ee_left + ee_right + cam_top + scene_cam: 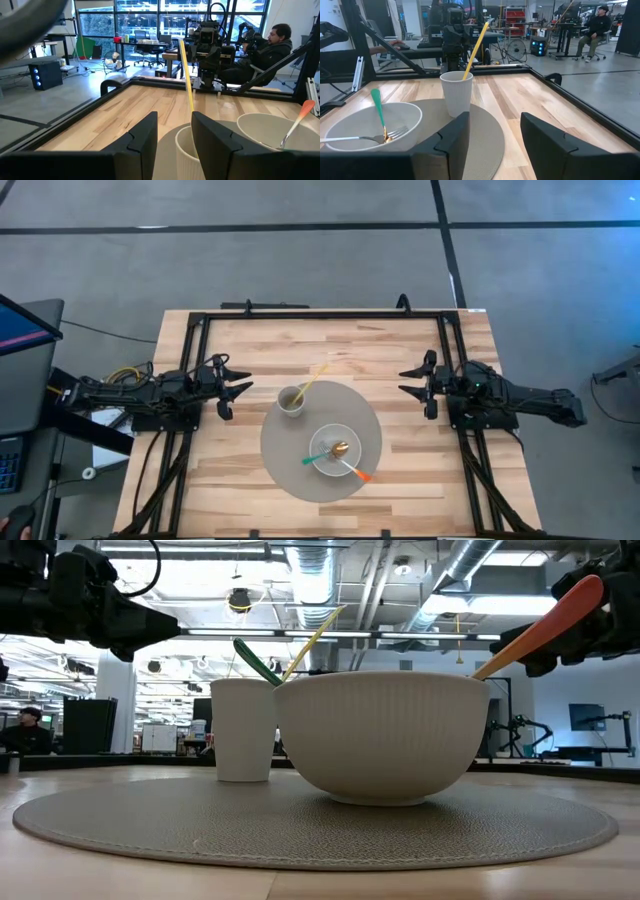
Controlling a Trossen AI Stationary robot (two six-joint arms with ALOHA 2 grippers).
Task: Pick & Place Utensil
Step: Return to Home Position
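A white cup stands on a round grey mat and holds a yellow-handled utensil that leans on its rim, handle slanting toward the far right. Beside it a white bowl holds a green-handled spoon and an orange-handled utensil, both resting on the rim. My left gripper is open, left of the cup. My right gripper is open, right of the mat. Both hover apart from everything.
A black metal frame borders the wooden table's far, left and right sides. Bare wood lies between the mat and the frame. A seated person shows in the room beyond the table.
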